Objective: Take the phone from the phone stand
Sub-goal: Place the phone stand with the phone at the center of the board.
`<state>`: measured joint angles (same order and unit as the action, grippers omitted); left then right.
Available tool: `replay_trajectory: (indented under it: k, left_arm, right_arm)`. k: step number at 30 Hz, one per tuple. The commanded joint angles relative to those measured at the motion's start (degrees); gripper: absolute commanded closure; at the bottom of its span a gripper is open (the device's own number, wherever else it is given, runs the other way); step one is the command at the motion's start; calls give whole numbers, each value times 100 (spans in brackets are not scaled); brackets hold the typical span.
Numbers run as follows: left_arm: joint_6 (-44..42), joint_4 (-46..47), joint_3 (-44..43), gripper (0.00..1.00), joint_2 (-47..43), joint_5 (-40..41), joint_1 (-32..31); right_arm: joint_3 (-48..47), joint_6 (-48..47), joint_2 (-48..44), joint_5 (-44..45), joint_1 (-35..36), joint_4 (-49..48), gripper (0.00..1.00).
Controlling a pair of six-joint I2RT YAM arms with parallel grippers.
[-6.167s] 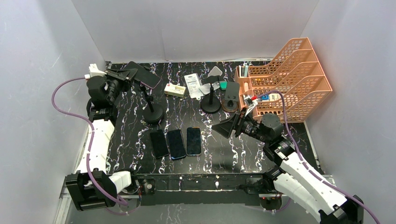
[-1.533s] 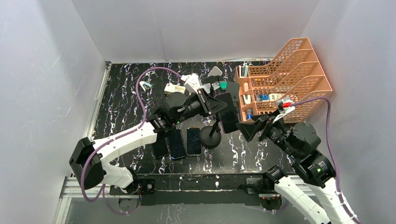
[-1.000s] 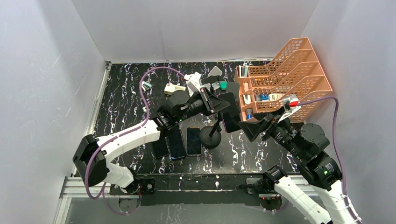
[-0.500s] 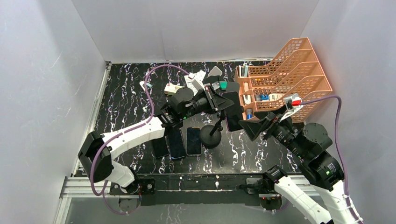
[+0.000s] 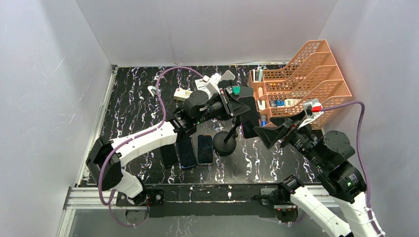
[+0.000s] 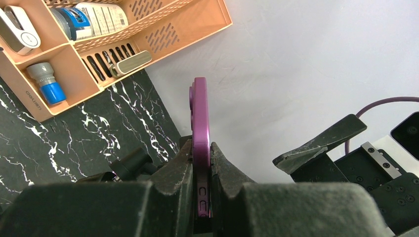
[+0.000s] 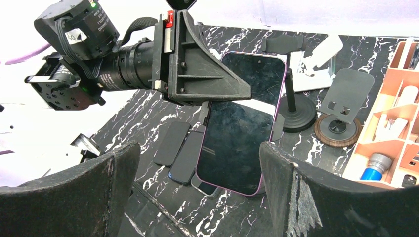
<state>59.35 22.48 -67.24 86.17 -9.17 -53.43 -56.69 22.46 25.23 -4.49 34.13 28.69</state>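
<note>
A purple-edged phone (image 5: 248, 116) with a dark screen sits in the clamp of a black phone stand (image 5: 225, 147) whose round base is at the table's middle. My left gripper (image 5: 239, 110) is shut on the phone's upper part; in the left wrist view the fingers (image 6: 180, 165) pinch its purple edge (image 6: 199, 113). My right gripper (image 5: 267, 134) is open just right of the phone. In the right wrist view the phone's screen (image 7: 242, 128) faces me between my spread fingers (image 7: 316, 197), apart from both. The clamp's arms (image 7: 278, 126) show at the phone's sides.
Three phones (image 5: 187, 151) lie flat left of the stand's base. An orange desk organiser (image 5: 301, 84) stands at the back right. Another black stand (image 7: 298, 117) and a wood-rimmed stand (image 7: 341, 126) stand behind the phone. Small boxes (image 5: 183, 94) lie at the back.
Over six seconds my left arm brought the phone and stand from the back left to the middle. In the last second they edged right, and my right gripper kept facing the screen.
</note>
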Motion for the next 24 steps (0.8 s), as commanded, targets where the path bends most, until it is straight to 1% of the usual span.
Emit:
replay_trajectory:
  k: [1,16,24]
  left_arm:
    - [51,481,-337,100,-136,-5,-54]
    - [161,653,-572,100,-56,-6,-256]
    - [149,737,-174,100,-65,96,-264]
  right_arm:
    - [-285,-26,-11,29,-4,-83,2]
    - [-306,-19,-14,29,-11,-83,2]
    - [-238,1,-60,27,-11,-65,2]
